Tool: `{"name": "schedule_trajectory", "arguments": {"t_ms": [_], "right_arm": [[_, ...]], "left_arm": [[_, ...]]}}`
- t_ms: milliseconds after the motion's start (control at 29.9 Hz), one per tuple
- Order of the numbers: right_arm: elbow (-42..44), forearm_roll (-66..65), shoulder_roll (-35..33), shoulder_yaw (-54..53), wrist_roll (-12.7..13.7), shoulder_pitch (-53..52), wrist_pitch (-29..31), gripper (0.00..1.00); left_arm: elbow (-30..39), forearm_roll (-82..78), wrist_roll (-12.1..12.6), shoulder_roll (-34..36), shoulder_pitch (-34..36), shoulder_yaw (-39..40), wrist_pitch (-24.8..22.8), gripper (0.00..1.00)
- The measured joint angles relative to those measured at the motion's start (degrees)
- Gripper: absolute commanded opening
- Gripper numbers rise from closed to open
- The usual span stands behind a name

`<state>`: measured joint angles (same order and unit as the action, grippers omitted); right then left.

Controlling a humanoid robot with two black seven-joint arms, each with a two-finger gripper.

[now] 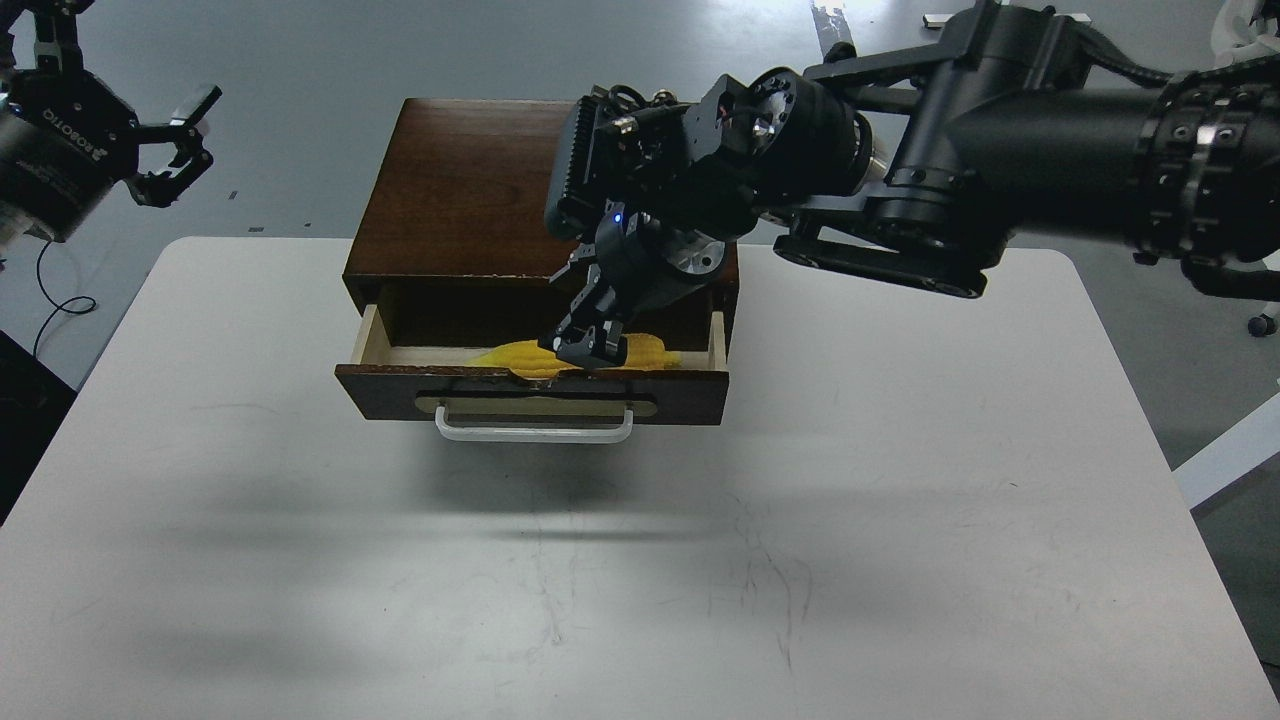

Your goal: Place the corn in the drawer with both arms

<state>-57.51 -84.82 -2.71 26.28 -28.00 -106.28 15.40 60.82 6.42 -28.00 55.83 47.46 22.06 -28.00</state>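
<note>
Drawer [531, 392] pulled open at near face of dark wooden box [470, 190], white handle [534, 428] facing near edge. Box sits at far side of white surface [620, 560].

Corn [520, 356] lies low inside drawer, mostly hidden behind drawer front; only yellow upper edge visible.

Right gripper [586, 347] directly over corn, at drawer opening. Fingers dark, bunched; cannot tell whether clamped on corn or parted.

Left gripper [178, 140] raised at far left, off surface, fingers apart, holding nothing.
</note>
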Motion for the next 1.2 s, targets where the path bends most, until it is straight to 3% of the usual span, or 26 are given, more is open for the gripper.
{"name": "schedule_trajectory", "arguments": {"t_ms": [100,134,402,669,1004,1205], "right_arm": [[-0.06,7.04,-2.94,-1.99,0.00,-1.36,0.09,0.94],[-0.06,10.25,-4.31,-2.61,0.00,-1.95,0.10,0.95],[-0.16,36.53,-17.34,-7.64,0.01,-0.23,0.41,0.99],[0.22,55.29,-28.27,-18.17,0.02,15.94,0.18,1.00],[6.44,65.51,-29.90,-43.24,0.01,43.93,-1.69,1.00],[7.47,69.57,-28.19,-48.16,0.00,52.32,-1.77,1.00]], "left_arm": [[0.00,0.00,0.00,-0.01,0.00,0.00,0.00,0.99],[0.00,0.00,0.00,-0.05,0.00,0.00,0.00,0.99],[-0.01,0.00,0.00,-0.36,-0.39,-0.09,0.00,0.99],[-0.01,-0.07,0.00,-0.97,-0.48,-0.16,0.00,0.99],[0.00,-0.39,0.00,-2.33,-2.29,-0.13,0.00,0.99],[-0.12,-0.60,0.00,-3.73,-3.50,-0.07,0.00,0.99]]}}
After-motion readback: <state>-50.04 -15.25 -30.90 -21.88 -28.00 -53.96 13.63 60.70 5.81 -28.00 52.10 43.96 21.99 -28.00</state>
